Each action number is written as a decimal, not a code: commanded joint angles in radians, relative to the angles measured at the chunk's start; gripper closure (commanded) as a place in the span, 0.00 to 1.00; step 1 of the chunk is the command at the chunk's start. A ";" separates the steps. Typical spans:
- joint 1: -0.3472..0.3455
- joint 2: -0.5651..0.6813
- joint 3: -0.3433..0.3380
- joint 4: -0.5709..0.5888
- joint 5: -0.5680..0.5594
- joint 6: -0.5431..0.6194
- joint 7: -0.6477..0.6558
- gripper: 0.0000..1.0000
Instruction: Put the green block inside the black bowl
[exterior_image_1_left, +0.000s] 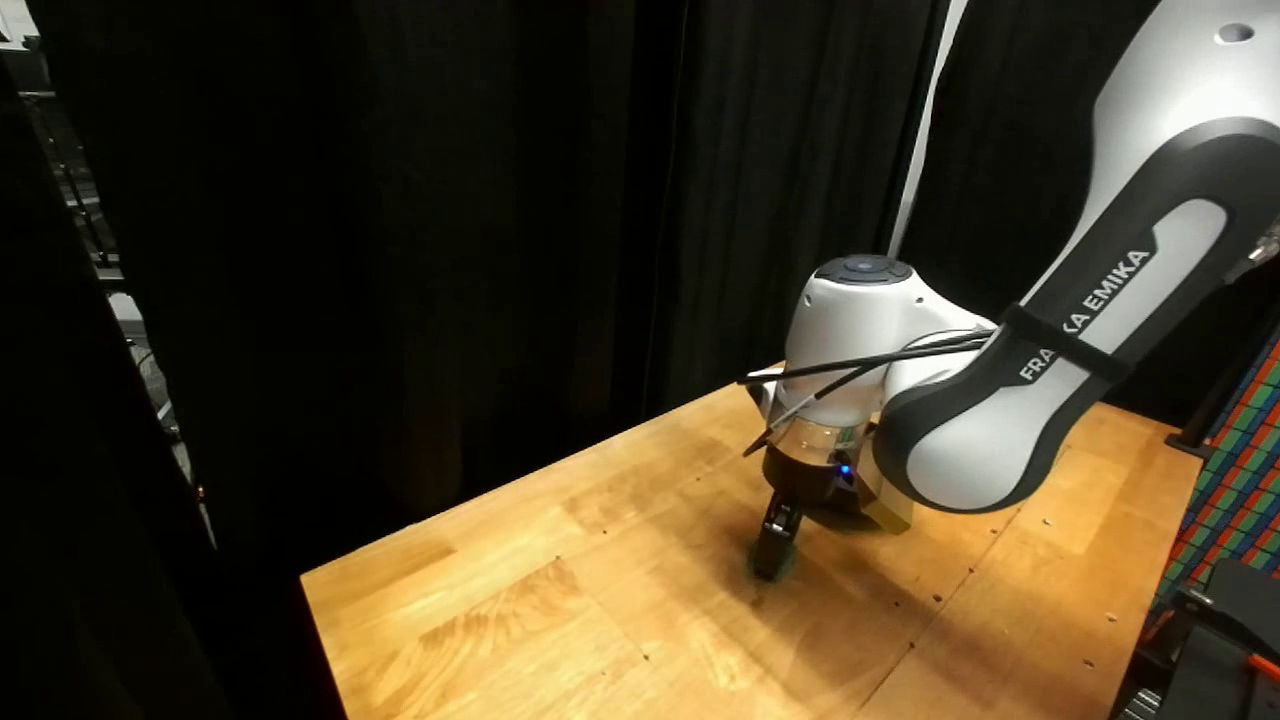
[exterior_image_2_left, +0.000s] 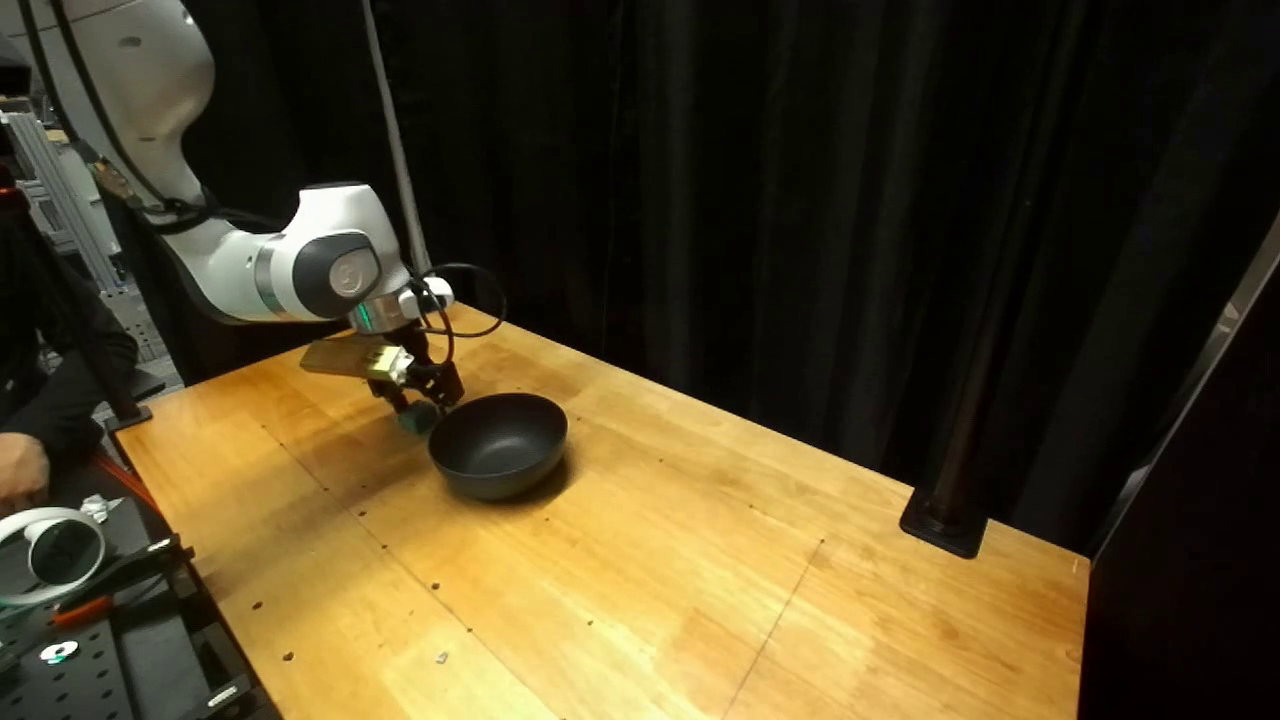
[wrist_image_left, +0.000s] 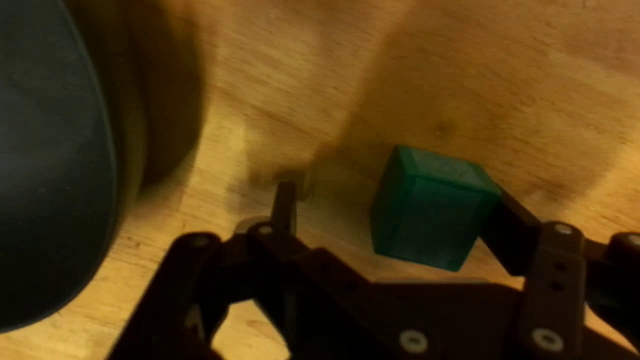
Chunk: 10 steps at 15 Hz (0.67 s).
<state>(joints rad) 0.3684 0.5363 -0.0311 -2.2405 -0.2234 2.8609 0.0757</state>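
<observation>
The small green block (wrist_image_left: 430, 215) lies on the wooden table between the fingers of my gripper (wrist_image_left: 393, 197) in the wrist view. The gripper is open. Its right finger is against or very near the block, and a clear gap separates the block from the left finger. The black bowl (wrist_image_left: 50, 175) is left of the left finger. In an exterior view the bowl (exterior_image_2_left: 490, 485) stands upright beside my lowered gripper (exterior_image_2_left: 425, 395), with the block (exterior_image_2_left: 416, 418) at the fingertips. In an exterior view my gripper (exterior_image_1_left: 775, 565) mostly hides the block, and the bowl cannot be made out.
The wooden table (exterior_image_2_left: 640, 590) has dark curtains along its back. A black post base (exterior_image_2_left: 943, 525) stands at its far edge. A dark cart with a white ring-shaped device (exterior_image_2_left: 65, 550) and a person's hand (exterior_image_2_left: 22, 470) are beside the table.
</observation>
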 joint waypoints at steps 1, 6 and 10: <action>0.017 0.027 -0.013 0.044 -0.021 -0.021 0.033 0.44; -0.070 -0.037 0.094 0.029 0.041 -0.118 -0.044 0.81; -0.207 -0.134 0.206 0.052 0.142 -0.302 -0.198 0.81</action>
<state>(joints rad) 0.2556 0.4880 0.1069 -2.2021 -0.1524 2.6907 -0.0100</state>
